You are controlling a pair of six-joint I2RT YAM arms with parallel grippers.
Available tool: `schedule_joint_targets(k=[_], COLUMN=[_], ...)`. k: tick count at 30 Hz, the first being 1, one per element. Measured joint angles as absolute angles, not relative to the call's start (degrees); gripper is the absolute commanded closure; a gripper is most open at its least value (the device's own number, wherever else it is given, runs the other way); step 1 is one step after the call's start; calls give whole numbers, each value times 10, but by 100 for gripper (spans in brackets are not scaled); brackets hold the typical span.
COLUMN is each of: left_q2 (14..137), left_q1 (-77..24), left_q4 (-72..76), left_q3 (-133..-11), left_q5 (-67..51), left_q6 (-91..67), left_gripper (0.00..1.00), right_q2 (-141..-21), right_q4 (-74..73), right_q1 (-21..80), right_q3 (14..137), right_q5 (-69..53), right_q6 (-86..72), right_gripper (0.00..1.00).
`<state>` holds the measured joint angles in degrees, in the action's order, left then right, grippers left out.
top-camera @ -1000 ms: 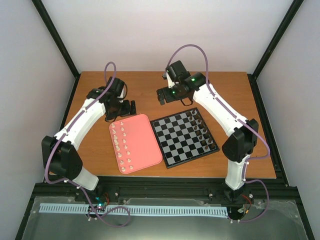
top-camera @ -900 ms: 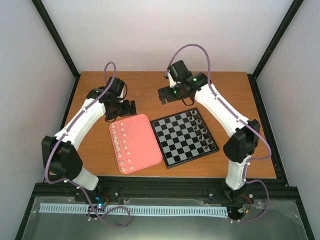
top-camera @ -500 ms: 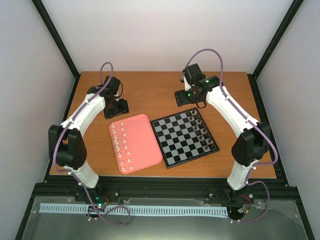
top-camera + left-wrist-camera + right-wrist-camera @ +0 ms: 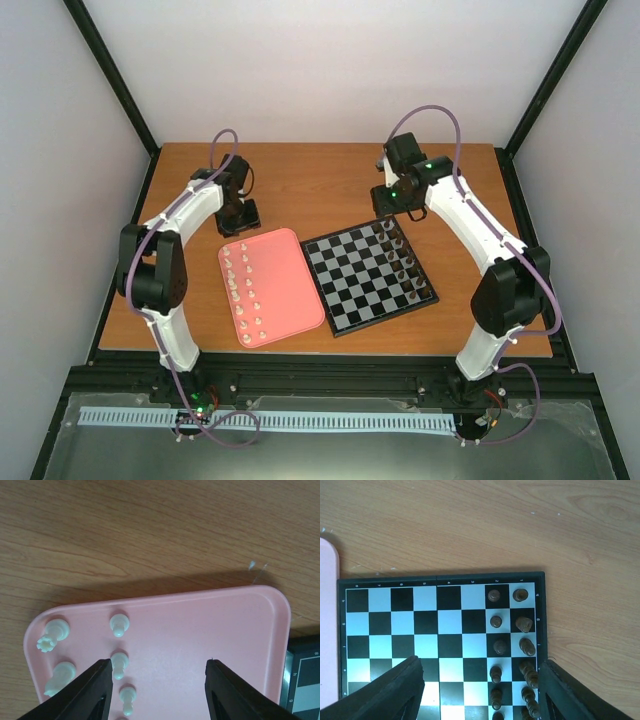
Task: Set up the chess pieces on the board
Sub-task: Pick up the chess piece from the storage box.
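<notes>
The left pincer (image 4: 157, 662) hangs empty, fingers apart, at the far end of the pink tray (image 4: 210, 625), where the cream chess pieces (image 4: 119, 625) sit in two close rows. The right pincer (image 4: 480, 661), spread a little wider and empty, hovers by the far edge of the board (image 4: 402, 622), which carries only dark pieces (image 4: 520, 625) along one side. Since the cream pieces are tiny and crowded, a slightly off-line descent could topple a neighbour or pinch two together, and one might roll onto the worktop (image 4: 470, 525).
</notes>
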<state>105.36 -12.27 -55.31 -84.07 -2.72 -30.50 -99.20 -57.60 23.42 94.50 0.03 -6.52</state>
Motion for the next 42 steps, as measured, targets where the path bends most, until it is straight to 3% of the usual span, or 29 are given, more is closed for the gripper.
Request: schedule_joint_targets(k=[14, 21, 42], left_q2=[1080, 1085, 1099], left_q1=[-123, -123, -109], left_q4=[-550, -539, -518], left_q3=[-838, -815, -793], left_q5=[-27, -25, -17], left_q6=[-328, -333, -333], left_gripper=[49, 57, 58], right_q2=[-996, -1007, -1032], right_q4=[-571, -571, -574], right_q1=[212, 209, 206], right_q3=[940, 940, 955], right_q5=[-27, -35, -37], right_q6=[-58, -55, -51], right_gripper=[37, 37, 37])
